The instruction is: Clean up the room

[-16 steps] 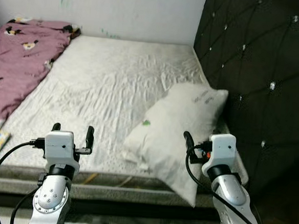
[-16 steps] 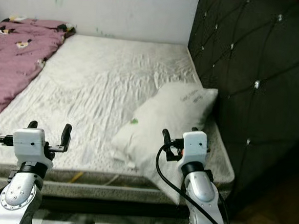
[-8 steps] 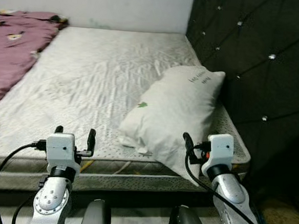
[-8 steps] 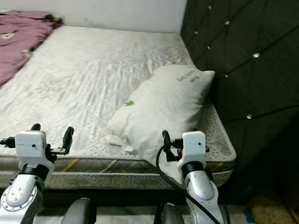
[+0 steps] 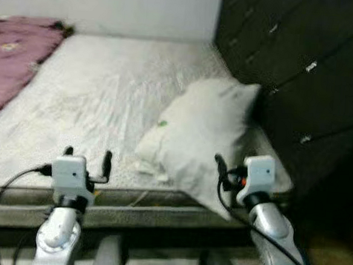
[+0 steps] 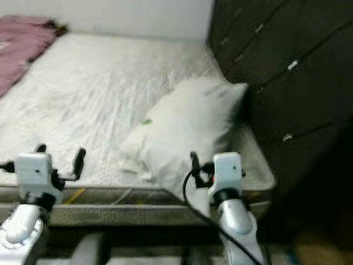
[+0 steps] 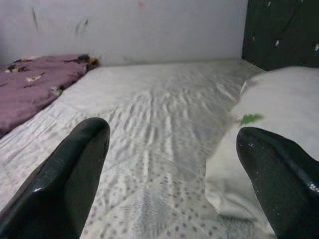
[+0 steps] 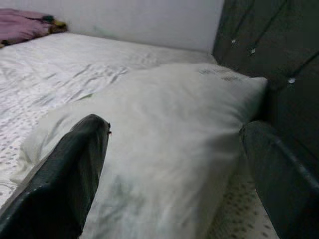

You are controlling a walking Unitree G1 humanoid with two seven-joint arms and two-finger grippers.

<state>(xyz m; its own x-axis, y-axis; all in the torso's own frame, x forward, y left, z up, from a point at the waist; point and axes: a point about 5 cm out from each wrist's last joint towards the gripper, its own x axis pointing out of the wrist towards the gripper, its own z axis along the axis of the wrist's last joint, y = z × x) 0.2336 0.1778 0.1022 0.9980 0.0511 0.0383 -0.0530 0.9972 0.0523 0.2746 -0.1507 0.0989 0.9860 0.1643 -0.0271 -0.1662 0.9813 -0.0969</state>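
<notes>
Left eye view: pillow (image 5: 203, 137) lies askew at the bed's (image 5: 100, 103) near corner, overhanging, beside the headboard (image 5: 296, 68). Left tool (image 5: 87, 157) and right tool (image 8: 174, 164) hold nothing, fingers wide, positioned short of it.

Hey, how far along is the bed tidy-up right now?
Nothing looks done yet. The pillow lies askew by the headboard, and the purple blanket is bunched at the mattress's far side. Both the left gripper and right gripper are open and hold nothing, the right facing the pillow.
</notes>
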